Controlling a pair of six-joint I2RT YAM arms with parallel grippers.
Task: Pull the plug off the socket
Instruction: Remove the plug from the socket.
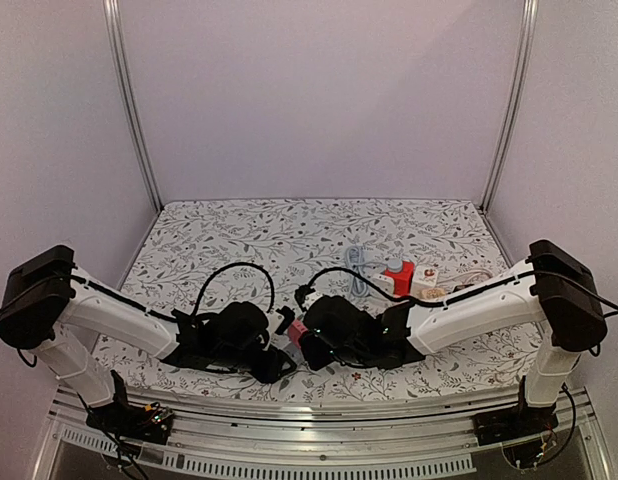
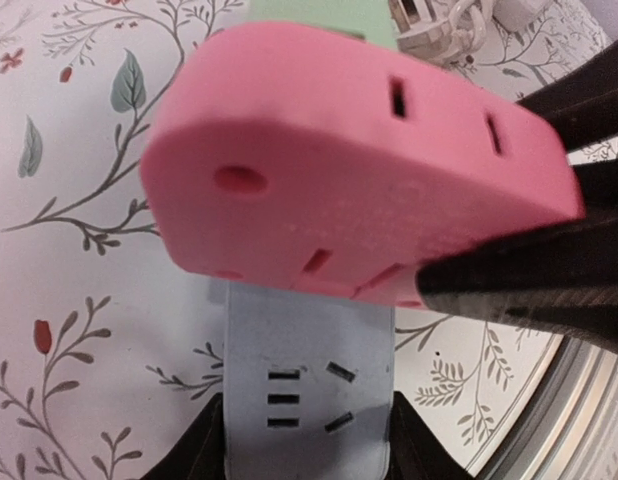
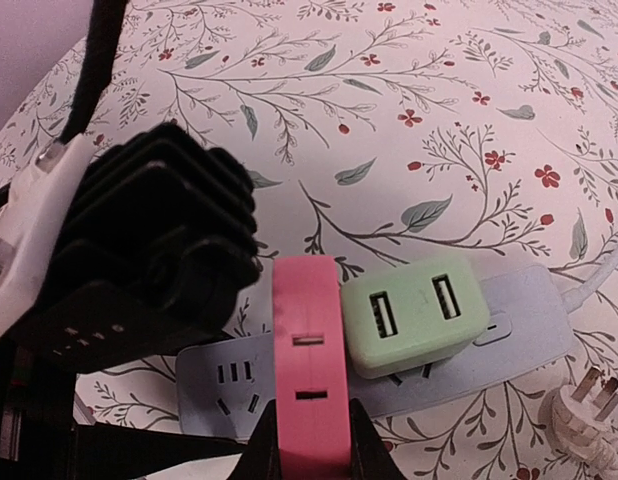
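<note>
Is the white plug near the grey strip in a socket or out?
Out. The white plug lies loose beside the grey strip, with its metal prongs bare.

Soft, even light is falling from above in the overhead view, washing the walls [image 1: 319, 100] pale toward twelve o'clock and pooling faint shadows on the tablecloth [image 1: 289, 235] near six. In the left wrist view the pink plug [image 2: 359, 180] is looming close and blurring, while the grey power strip [image 2: 309, 390] at six o'clock is reading sharper.
</note>
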